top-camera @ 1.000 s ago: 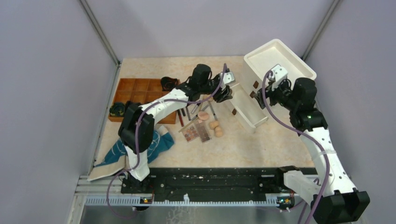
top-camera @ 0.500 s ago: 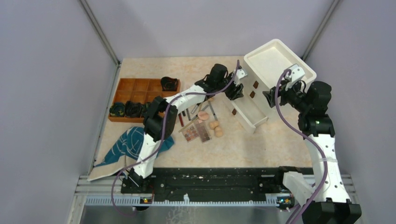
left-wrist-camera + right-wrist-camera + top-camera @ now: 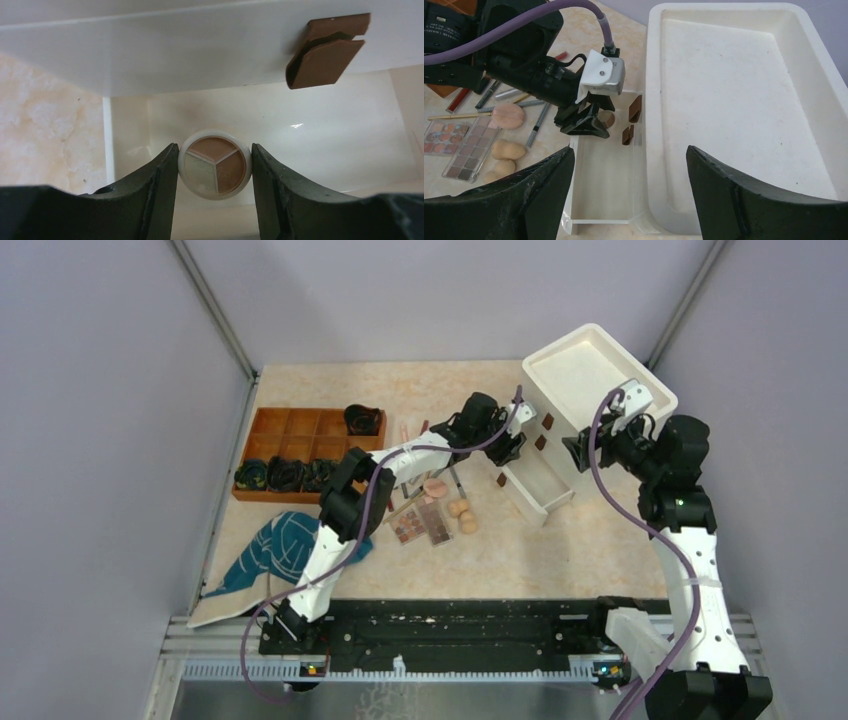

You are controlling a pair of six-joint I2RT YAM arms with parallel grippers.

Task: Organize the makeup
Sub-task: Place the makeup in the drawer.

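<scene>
Organizer: wooden organizer [image 3: 300,412] at the far left of the table, dark items in some compartments.
Cloth: teal cloth [image 3: 285,545] near the left arm's base, not part of the job.
Loose makeup: pencils [image 3: 538,122], a palette [image 3: 421,523] and tan sponges [image 3: 463,516] lie together mid-table, just left of the drawer.
Left gripper: the left gripper [image 3: 214,155] reaches into the open drawer. Its fingers [image 3: 160,185] are partly closed and press both sides of the compact.
Compact: small round compact [image 3: 215,165] with three shades, face up, held between the fingers over the drawer's white floor. Whether it touches the floor cannot be told.
Drawer: white drawer [image 3: 604,185] pulled out of a white cabinet [image 3: 590,370], with nothing else seen inside it.
Right gripper: the right gripper [image 3: 629,152] hovers above the cabinet and drawer, spread wide and holding nothing.
Step in hand: probably setting the compact in the drawer.
Next move: likely spread the left fingers to let the compact go, then back out clear of the drawer front. The pile mid-table has yet to be sorted.
</scene>
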